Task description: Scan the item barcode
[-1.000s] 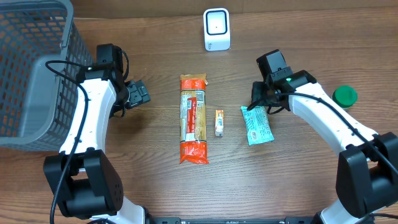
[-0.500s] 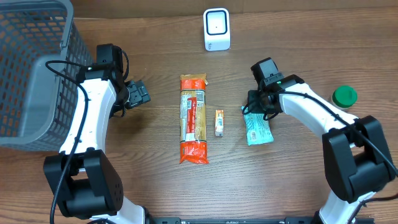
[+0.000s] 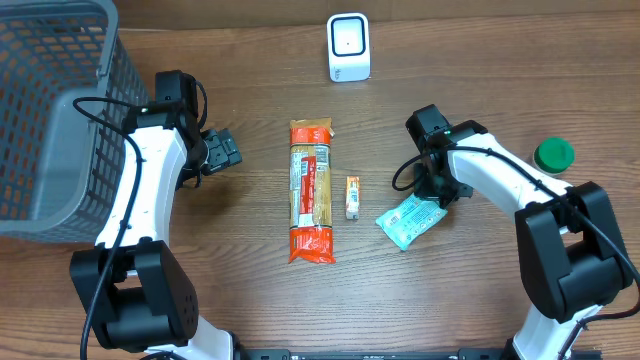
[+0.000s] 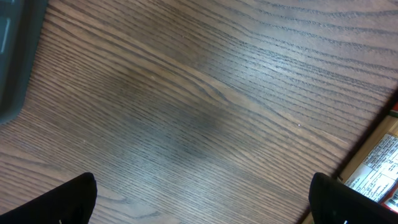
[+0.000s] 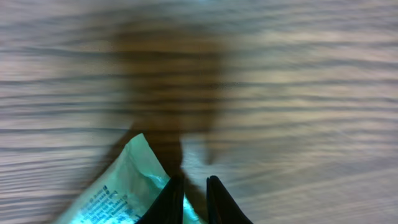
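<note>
Your right fingers are slightly open, pushing the teal packet round at its edge. The packet is trailing away from them low at the tabletop, and whether it is lifted you cannot tell. That edge contact is probably leaving its faces free to show a barcode. Your left fingers are standing wide apart over bare wood, holding nothing, likely parked clear of the work. Between the two pairs are lying one small box and one pasta bag. Farther out are sitting one scanner, one green cap and one basket.
</note>
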